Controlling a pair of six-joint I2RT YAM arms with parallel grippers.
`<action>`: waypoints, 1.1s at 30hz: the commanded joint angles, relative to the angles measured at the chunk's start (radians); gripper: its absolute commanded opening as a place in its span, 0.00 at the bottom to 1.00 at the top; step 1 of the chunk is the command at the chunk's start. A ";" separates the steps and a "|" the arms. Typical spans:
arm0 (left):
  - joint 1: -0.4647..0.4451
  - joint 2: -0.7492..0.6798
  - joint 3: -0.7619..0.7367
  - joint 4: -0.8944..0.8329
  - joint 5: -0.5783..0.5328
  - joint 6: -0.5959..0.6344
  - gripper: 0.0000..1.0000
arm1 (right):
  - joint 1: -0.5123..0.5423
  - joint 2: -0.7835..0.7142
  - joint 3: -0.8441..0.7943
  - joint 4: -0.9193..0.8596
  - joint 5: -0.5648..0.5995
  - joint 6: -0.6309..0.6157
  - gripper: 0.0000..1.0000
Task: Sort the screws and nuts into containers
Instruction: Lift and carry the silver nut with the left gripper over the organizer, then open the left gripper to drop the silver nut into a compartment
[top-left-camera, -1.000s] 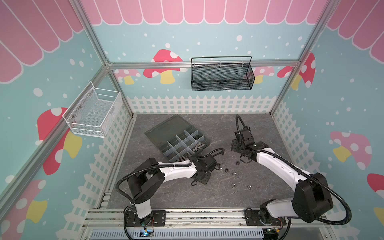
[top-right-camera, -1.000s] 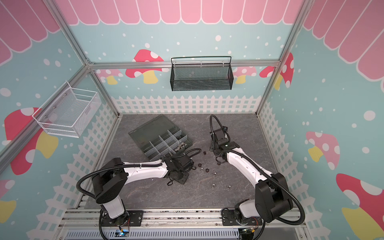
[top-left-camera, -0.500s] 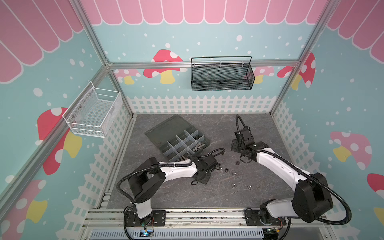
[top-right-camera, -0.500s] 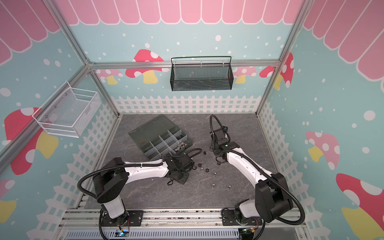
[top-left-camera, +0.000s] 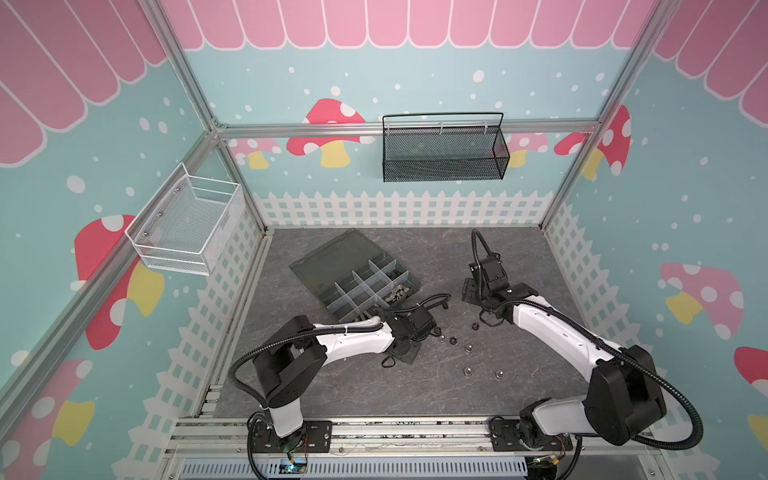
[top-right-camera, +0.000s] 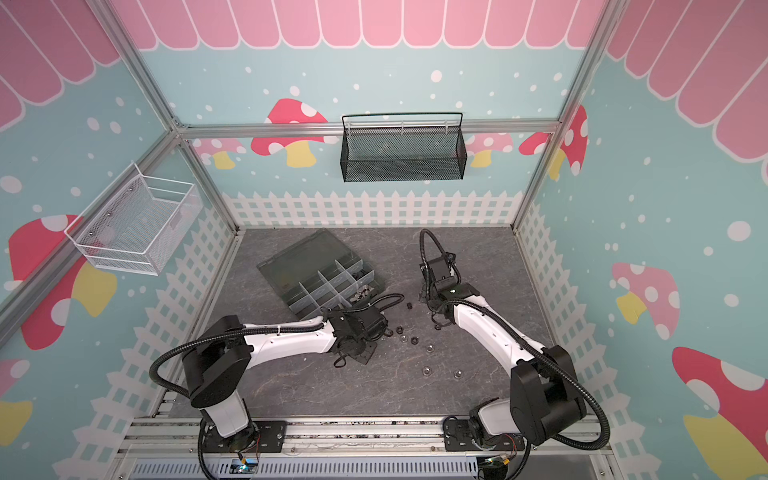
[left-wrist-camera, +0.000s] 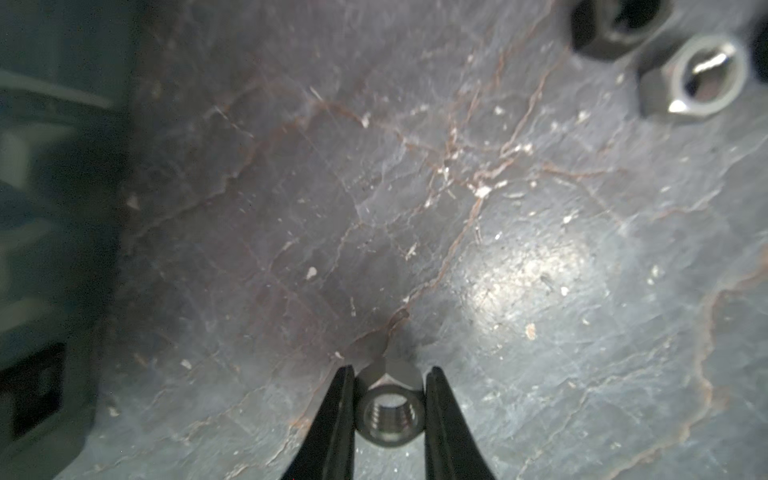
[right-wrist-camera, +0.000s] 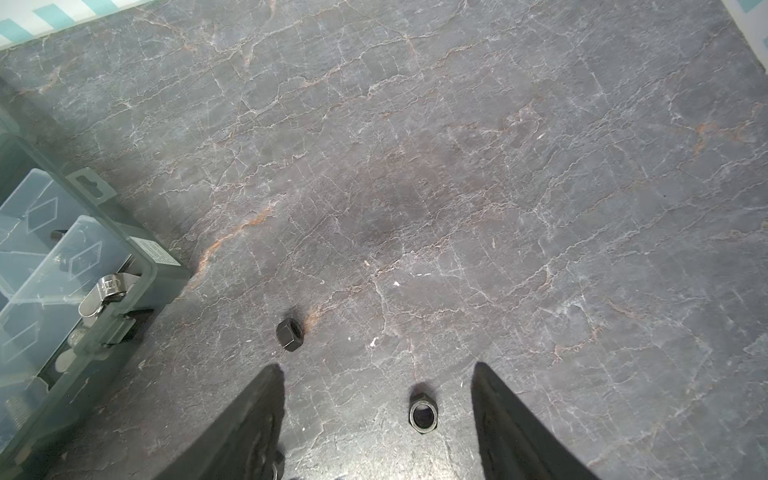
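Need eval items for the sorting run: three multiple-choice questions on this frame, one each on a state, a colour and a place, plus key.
1. The right gripper is: A open; B shut, empty; C shut on a nut.
2. The nut in the left gripper is: A black; B silver; C red.
3. The winged nut lies: A in the right gripper; B in the left gripper; C in the box.
Key: 1 A, its fingers stand wide apart; 2 B, it shows as bare shiny metal in the left wrist view; 3 C, it leans inside a compartment by the box's wall.
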 joint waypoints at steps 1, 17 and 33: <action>0.034 -0.049 0.062 0.010 -0.062 0.033 0.15 | -0.007 -0.028 0.011 -0.005 0.014 0.025 0.73; 0.326 0.014 0.262 0.059 -0.072 0.167 0.15 | -0.007 -0.090 -0.075 -0.042 -0.019 0.056 0.74; 0.474 0.214 0.391 0.076 -0.015 0.177 0.15 | -0.007 -0.104 -0.105 -0.056 -0.040 0.078 0.74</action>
